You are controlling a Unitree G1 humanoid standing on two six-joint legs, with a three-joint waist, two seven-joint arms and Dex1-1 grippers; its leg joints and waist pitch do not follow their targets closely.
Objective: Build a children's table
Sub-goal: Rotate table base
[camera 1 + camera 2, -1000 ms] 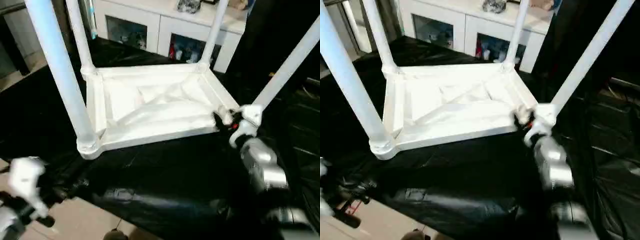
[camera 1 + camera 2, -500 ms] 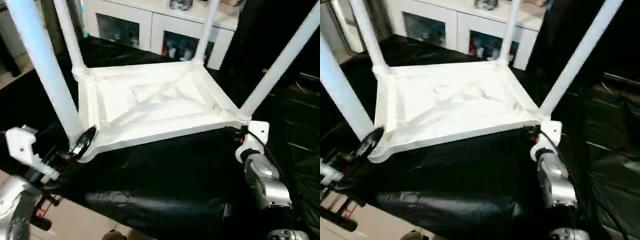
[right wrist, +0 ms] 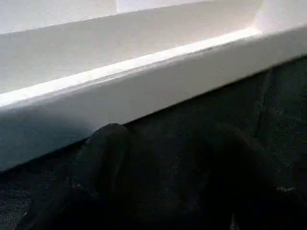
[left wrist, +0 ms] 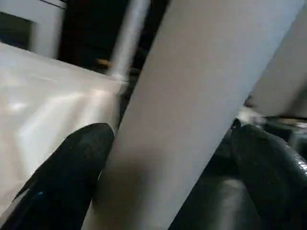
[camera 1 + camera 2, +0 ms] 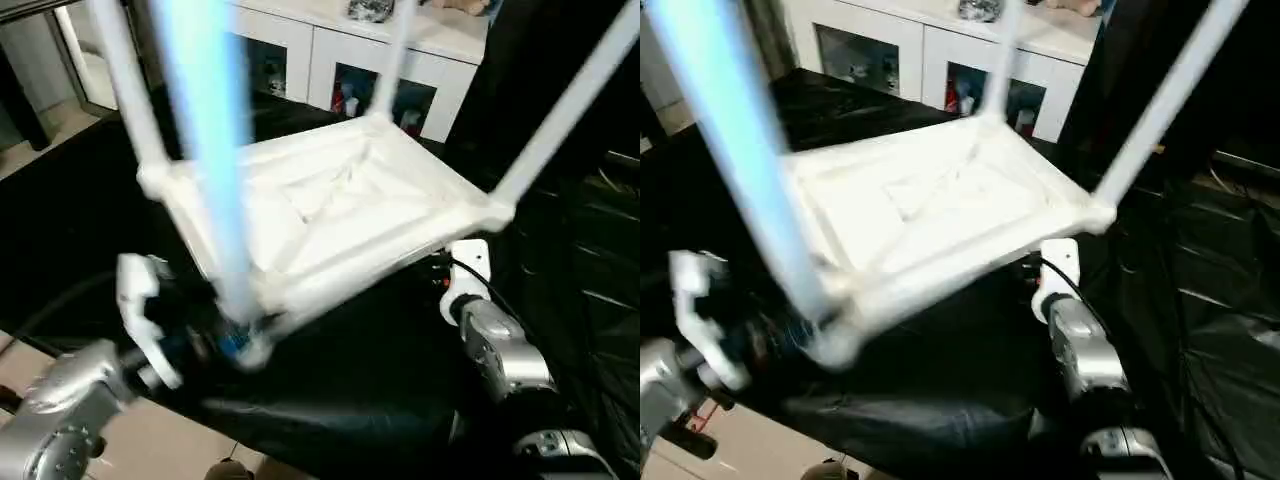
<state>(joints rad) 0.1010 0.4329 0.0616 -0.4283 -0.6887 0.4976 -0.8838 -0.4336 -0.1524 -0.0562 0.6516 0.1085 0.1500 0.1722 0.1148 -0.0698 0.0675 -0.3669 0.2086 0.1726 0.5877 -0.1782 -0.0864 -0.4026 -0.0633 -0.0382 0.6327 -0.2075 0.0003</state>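
Table upside-down, no legible labels

I can read no lettering, label, brand, number or sign anywhere before me (the things behind the glass doors of the white cabinet are only blurred colours, too small for me to make out any writing on them).

White children's table upside down, tilted, four legs up.
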